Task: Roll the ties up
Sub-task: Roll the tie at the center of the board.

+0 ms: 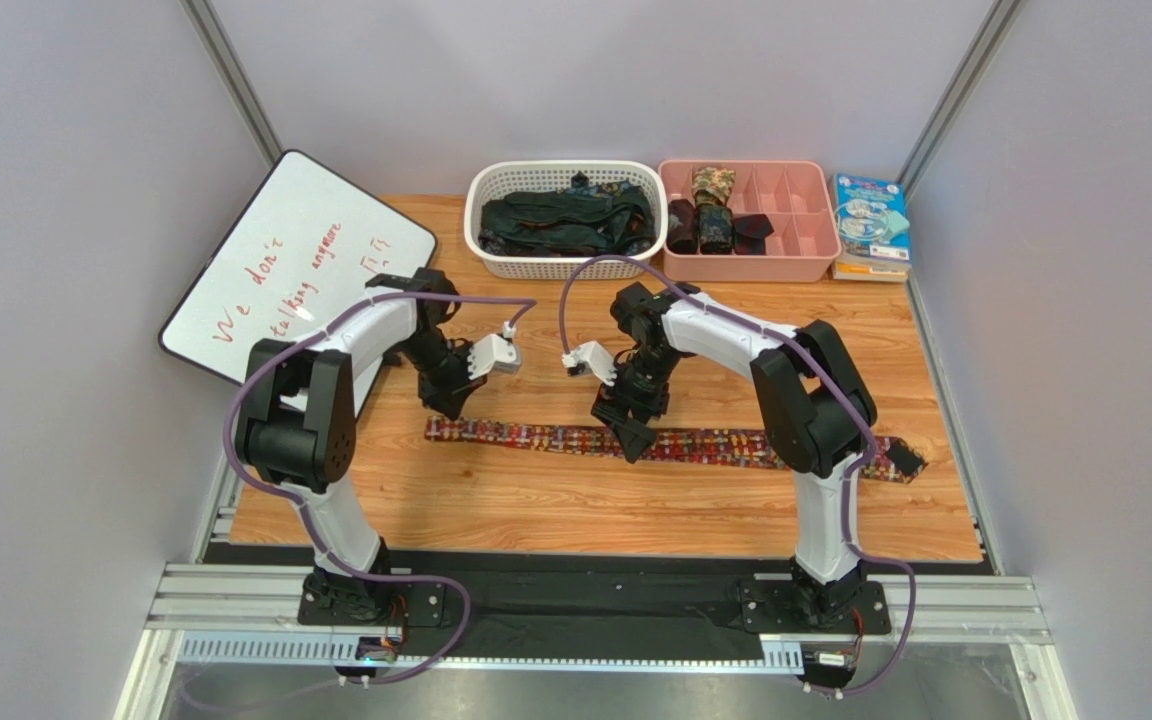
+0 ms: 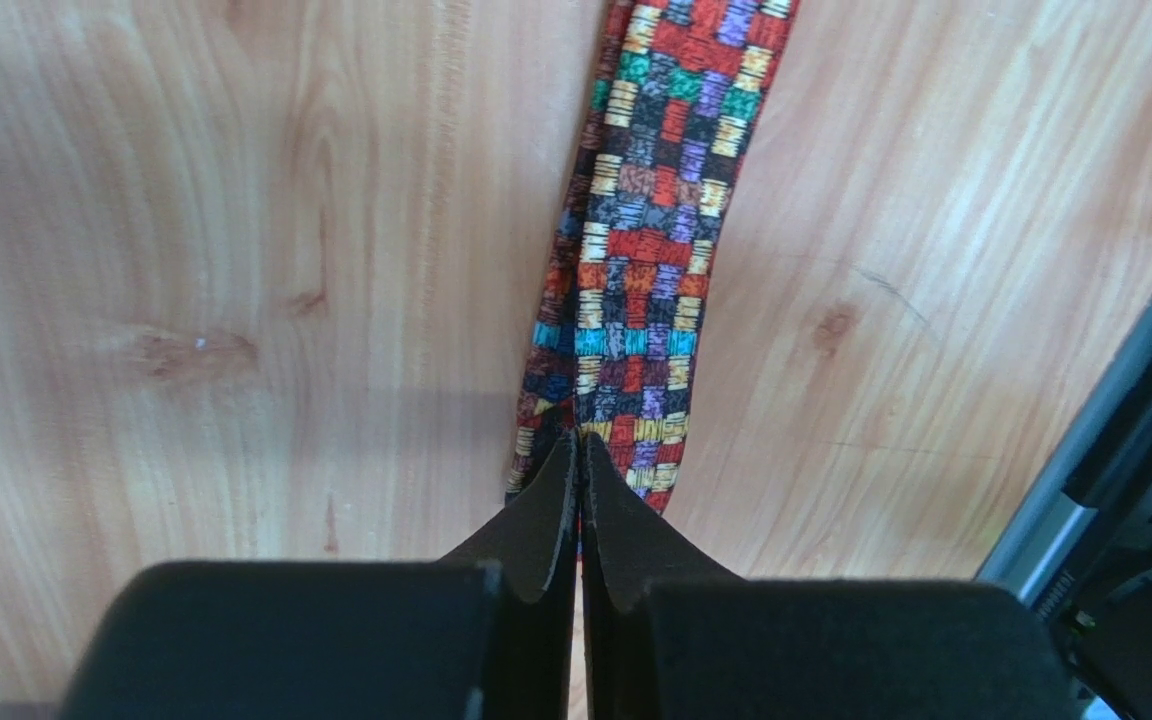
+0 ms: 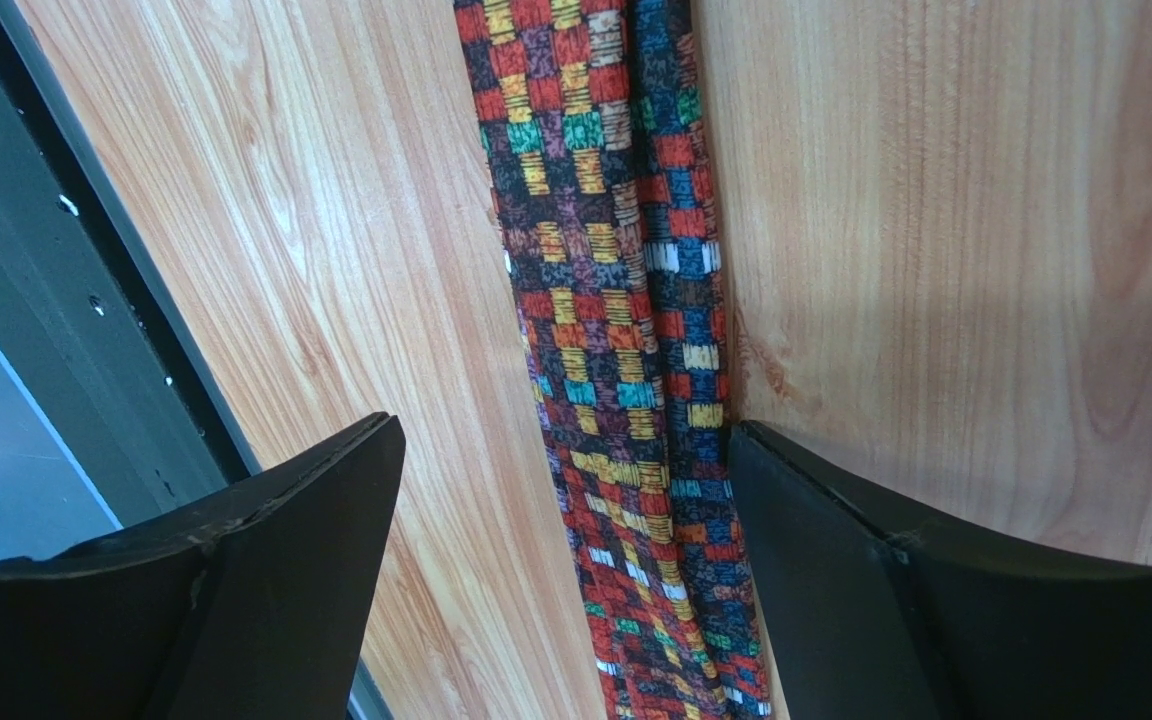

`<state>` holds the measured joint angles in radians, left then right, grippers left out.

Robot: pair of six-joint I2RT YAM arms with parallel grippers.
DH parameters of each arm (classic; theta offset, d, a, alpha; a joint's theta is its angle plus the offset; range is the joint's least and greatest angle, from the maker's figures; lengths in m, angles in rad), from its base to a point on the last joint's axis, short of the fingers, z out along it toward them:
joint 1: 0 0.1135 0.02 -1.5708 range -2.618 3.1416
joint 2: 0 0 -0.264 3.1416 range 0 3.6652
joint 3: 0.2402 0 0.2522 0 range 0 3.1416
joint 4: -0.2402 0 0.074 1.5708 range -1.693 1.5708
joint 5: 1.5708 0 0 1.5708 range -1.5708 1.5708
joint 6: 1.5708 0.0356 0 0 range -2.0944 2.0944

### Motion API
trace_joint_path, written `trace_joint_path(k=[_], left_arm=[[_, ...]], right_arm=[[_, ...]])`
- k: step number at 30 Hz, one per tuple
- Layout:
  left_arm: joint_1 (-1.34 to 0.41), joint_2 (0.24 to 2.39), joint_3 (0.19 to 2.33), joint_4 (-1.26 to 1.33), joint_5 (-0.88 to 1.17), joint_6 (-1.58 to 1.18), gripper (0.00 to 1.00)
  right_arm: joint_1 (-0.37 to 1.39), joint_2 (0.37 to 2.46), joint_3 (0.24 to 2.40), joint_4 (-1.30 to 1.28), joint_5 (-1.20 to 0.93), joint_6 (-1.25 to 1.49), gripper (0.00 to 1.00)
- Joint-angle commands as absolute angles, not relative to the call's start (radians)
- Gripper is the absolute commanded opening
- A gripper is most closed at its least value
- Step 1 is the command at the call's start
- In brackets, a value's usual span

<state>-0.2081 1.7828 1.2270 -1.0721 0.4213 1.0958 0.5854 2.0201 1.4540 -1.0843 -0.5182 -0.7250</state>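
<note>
The patterned tie (image 1: 717, 447) is seen stretched flat across the wooden table (image 1: 612, 518), running from in front of the left arm over to the right edge. At its narrow left end the left gripper (image 1: 447, 402) is brought down with its jaws pressed fully together; in the left wrist view the 2 fingertips (image 2: 555, 503) are met right over the end of the tie (image 2: 635, 255), though whether any cloth is caught between them cannot be told, since the contact is hidden by the fingers. Further along, the right gripper (image 1: 635, 438) is held low over the tie with its jaws spread wide, and in the right wrist view the fabric (image 3: 612, 300) is straddled, 1 finger (image 3: 838, 570) just beside its edge. At the back, dark ties (image 1: 567, 222) are heaped in a white basket (image 1: 537, 267), and rolled ties (image 1: 710, 207) are set in the left compartments of a pink tray (image 1: 778, 272). A whiteboard (image 1: 297, 270) is propped at the far left.
</note>
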Motion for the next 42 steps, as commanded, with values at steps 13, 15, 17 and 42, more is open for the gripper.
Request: trace_joint_path(k=[13,15,17,42], left_arm=[[-0.21,1.833,1.222,-0.997,0.334,1.045,0.38],[-0.178,1.786,1.239,-1.06,0.417,1.064,0.48],[-0.129,1.723,1.255,-1.083,0.492,1.059,0.52],[0.103,1.356,1.049,-0.802,0.723,0.083,0.67]], right_arm=[[0.594,1.977,1.551,-1.164,-0.554,-0.696,0.84],[0.598,1.967,1.568,-1.152,-0.558,-0.657,0.82],[0.601,1.951,1.595,-1.138,-0.584,-0.614,0.76],[0.609,2.036,1.402,-0.871,-0.459,-0.228,0.49]])
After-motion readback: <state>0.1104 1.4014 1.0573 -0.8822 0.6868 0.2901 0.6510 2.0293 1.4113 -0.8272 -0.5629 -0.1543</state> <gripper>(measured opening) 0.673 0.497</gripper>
